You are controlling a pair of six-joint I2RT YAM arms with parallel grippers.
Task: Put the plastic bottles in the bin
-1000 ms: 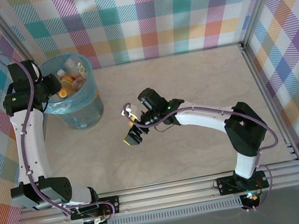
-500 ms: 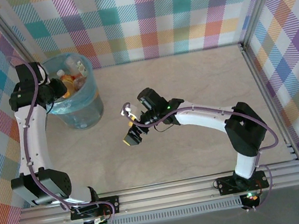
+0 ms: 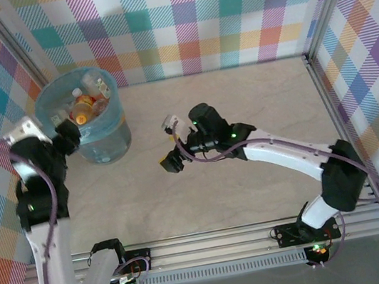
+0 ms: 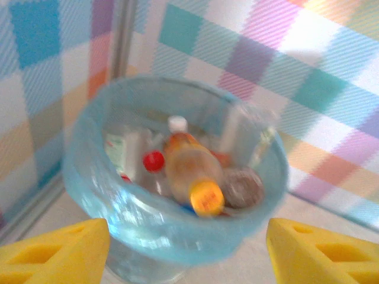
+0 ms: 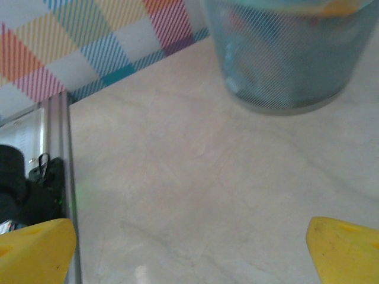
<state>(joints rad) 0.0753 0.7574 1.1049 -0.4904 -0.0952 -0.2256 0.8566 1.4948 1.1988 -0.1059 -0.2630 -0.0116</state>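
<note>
Left gripper (image 4: 188,253): wide, nothing held; the jaws stand far apart at the two lower corners of the left wrist view, with bare space between them.
Left gripper, place: at the near-left side of the bin (image 3: 107,146), up by the rim and facing into its mouth; whether it touches the rim cannot be told.
Bin: round and see-through, lined with a light blue bag whose edge folds over the rim; it stands upright on the far left of the table (image 3: 254,96), close to the far-left corner.
Bottles (image 3: 86,100): heaped inside the bin, most below its rim.
Top bottle (image 4: 190,168): lies tilted on the heap with its orange cap towards the near side and brownish liquid inside.
Other caps: a red cap (image 4: 154,161) just left of the top bottle, a white cap (image 4: 176,123) beyond it on the far side.
Right gripper (image 5: 189,254): wide, nothing held; the jaws sit at the two lower corners of the right wrist view, above bare table.
Right gripper, place: over the middle of the table, to the right of the bin and well apart from it, facing left towards it.
Table: pale and marbled, with a metal rail (image 3: 227,240) along its near edge.
Walls (image 3: 192,19): checked cloth in many colours on the left, far and right sides.
</note>
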